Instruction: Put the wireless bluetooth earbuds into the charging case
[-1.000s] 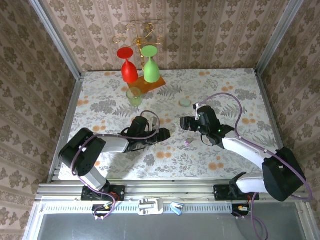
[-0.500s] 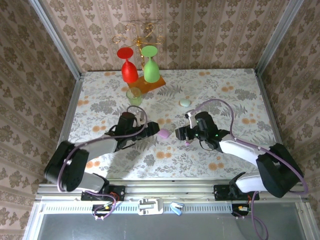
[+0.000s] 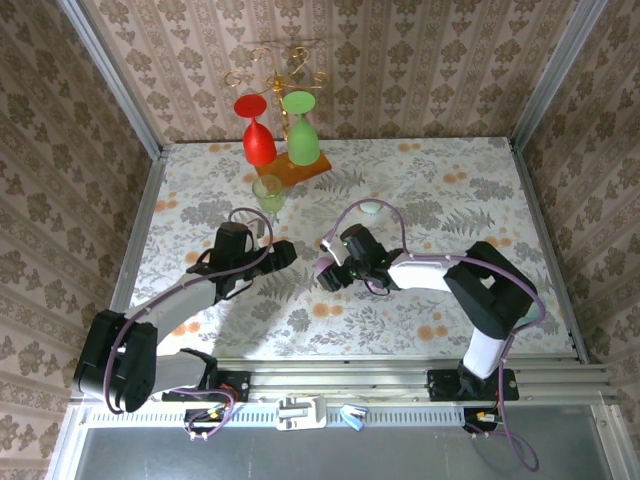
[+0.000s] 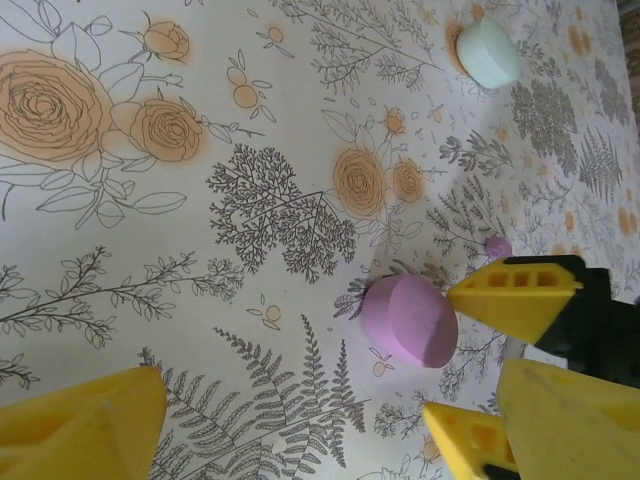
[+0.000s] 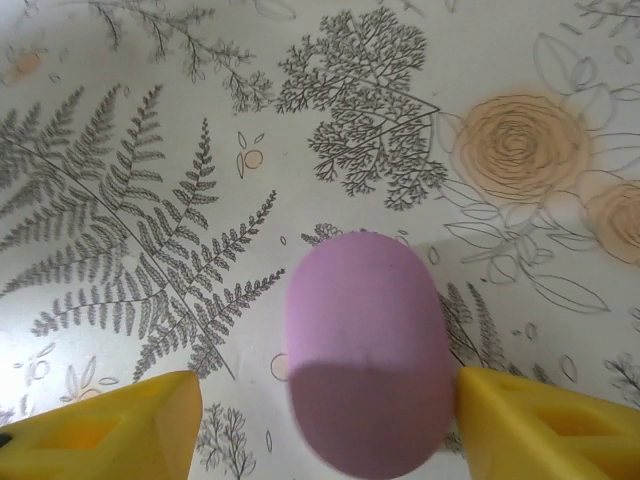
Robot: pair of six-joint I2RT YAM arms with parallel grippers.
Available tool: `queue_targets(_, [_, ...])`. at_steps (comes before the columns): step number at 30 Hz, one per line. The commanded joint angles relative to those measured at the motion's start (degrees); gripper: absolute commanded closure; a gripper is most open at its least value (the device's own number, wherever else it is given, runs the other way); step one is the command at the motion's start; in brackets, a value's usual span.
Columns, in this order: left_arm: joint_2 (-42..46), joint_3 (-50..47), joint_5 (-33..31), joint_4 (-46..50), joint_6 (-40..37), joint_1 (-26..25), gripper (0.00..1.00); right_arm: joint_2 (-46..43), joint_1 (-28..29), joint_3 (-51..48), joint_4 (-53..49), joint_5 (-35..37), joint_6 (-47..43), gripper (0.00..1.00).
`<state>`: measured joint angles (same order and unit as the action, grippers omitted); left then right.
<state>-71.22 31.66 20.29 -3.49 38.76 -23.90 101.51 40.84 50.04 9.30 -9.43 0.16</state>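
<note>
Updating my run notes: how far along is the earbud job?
Done: nothing visible; the tiny lilac earbud lies loose on the floral table. In hand: the right gripper straddles the oval purple case, jaws not yet shut on it; the left gripper hangs open nearby. Left: opening the case, which looks closed, and seating the buds.

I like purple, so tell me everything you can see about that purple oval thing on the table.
The purple case is a smooth, matte lilac oval, plastic-looking, with rounded ends. No lid opening shows. It lies flat on the flowery tablecloth, between the yellow fingers of the right gripper: one seems to touch its side, the other stands clear.
</note>
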Motion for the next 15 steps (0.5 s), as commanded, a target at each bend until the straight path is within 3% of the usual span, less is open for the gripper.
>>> queue_targets(1, [0.91, -0.33, -0.26, 1.26, -2.07, 0.26, 0.13, 2.63, 0.52, 2.15, 1.1, 2.53, -3.38, 0.37])
queue_targets(8, [0.56, -0.63, -0.21, 0.62, -2.29, 0.35, 0.13, 3.87, 0.73, 2.31, -1.06, 4.05, -5.34, 0.41])
queue_targets(15, [-0.76, -0.73, 0.71, -1.33, -2.12, 0.32, 0.13, 3.25, 0.86, 1.63, -1.21, 3.44, -5.48, 0.59])
